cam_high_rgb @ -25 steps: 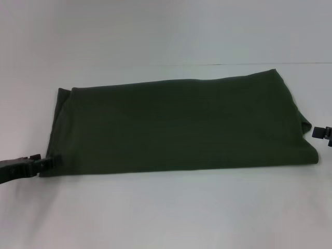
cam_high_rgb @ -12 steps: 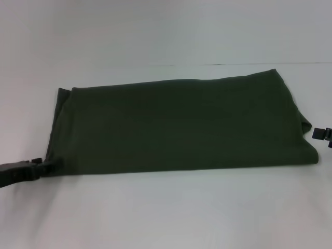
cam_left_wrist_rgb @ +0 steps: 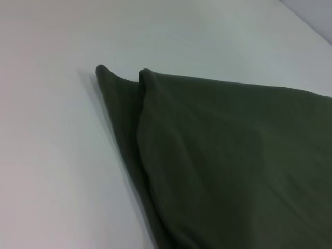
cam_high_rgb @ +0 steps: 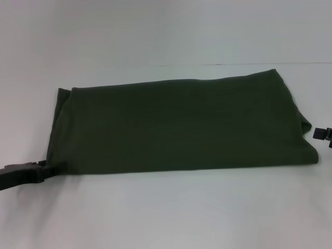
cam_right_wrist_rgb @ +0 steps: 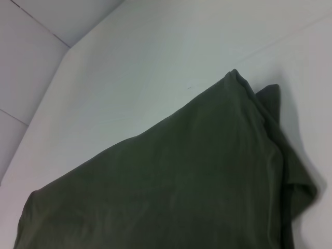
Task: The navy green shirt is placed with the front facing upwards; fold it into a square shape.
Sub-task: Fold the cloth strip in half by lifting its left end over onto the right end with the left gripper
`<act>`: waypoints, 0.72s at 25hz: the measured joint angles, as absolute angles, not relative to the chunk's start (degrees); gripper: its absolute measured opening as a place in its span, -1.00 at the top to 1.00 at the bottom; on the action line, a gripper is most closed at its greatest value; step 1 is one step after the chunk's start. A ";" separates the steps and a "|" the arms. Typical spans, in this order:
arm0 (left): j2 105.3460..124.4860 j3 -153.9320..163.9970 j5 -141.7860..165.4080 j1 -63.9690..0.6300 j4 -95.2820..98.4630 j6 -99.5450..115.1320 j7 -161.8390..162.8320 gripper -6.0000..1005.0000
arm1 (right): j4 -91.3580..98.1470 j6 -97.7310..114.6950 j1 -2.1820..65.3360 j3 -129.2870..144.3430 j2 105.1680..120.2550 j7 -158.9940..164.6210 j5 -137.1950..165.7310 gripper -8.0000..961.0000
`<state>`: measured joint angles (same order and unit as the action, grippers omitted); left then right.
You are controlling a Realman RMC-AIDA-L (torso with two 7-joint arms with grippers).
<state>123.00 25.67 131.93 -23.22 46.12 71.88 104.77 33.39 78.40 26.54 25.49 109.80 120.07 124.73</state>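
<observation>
I see the navy green shirt (cam_high_rgb: 176, 127) lying flat on the white table (cam_high_rgb: 166, 212) as a long folded band of at least 2 layers, its plain side up. My left gripper (cam_high_rgb: 44, 170) sits low at the shirt's near left corner, its tip touching the cloth edge, but I cannot tell whether the fingers are clenched or released. My right gripper (cam_high_rgb: 322, 134) sits just beside the shirt's right end, apart from the cloth, its finger state likewise unreadable.
</observation>
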 joint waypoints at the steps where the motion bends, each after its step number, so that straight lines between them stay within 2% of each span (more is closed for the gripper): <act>1: 123.00 25.66 131.94 -23.25 46.14 71.67 104.77 -0.45 | 33.40 78.40 26.54 25.48 109.83 120.05 124.72 -0.91; 4: 123.00 25.66 132.01 -23.35 46.28 71.51 104.77 -0.45 | 33.40 78.40 26.54 25.48 109.87 120.01 124.76 -0.91; 7: 122.94 25.66 132.01 -23.45 46.36 71.40 104.78 -0.03 | 33.40 78.40 26.54 25.48 109.87 120.03 124.88 -0.91; 12: 122.76 25.66 132.02 -23.85 46.39 71.11 105.02 0.43 | 33.40 78.39 26.46 25.89 109.86 120.13 124.96 -0.91; 18: 122.64 25.64 132.01 -24.14 46.41 70.62 105.38 0.82 | 33.27 77.02 26.59 26.02 110.12 120.24 126.46 -0.91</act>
<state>122.64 25.64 132.01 -24.14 46.41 70.62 105.38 33.27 77.02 26.59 26.02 110.12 120.24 126.46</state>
